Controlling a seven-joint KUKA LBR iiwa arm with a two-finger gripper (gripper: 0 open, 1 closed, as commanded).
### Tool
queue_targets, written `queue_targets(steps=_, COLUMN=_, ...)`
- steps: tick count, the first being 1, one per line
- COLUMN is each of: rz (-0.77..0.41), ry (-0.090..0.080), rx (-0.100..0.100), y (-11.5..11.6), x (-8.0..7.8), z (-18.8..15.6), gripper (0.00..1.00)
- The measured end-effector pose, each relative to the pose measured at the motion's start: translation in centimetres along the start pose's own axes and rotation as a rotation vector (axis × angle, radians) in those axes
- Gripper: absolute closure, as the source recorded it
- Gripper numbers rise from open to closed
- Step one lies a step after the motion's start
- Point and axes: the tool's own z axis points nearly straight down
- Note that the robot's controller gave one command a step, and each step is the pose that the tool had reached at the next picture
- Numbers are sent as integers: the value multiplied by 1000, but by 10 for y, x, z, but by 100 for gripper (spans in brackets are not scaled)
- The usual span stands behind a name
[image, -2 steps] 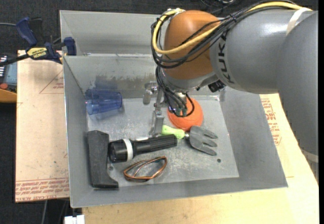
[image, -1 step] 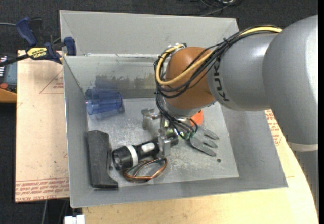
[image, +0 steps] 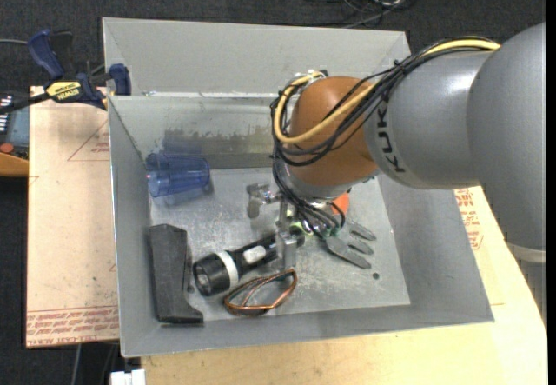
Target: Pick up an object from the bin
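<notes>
Camera view: a stubby black-and-white cylinder (image: 228, 268), black and wide at one end and narrowing to a black tip, lies tilted on the floor of the bin (image: 393, 281), near the front and about midway across. The gripper (image: 289, 233) sits low right at that black tip (close enough that touching and just clear look the same from here), and whether it is released, clenched or grasping the cylinder cannot be told. Above it bulges the arm's orange cover (image: 326, 136), wrapped in yellow and black cables. Just in front of the cylinder lies a brown loop (image: 261, 293). To the right of the gripper is a grey fork-like metal piece (image: 352, 245), and beside it on the left a small grey metal part (image: 257, 195). A black oblong block (image: 170, 275) lies along the left wall, with a translucent blue cup (image: 178, 175) on its side behind it.
</notes>
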Motion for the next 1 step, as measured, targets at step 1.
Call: queue_targets(steps=1, rz=128, ry=7, rx=0, y=30, x=1, z=1, gripper=0)
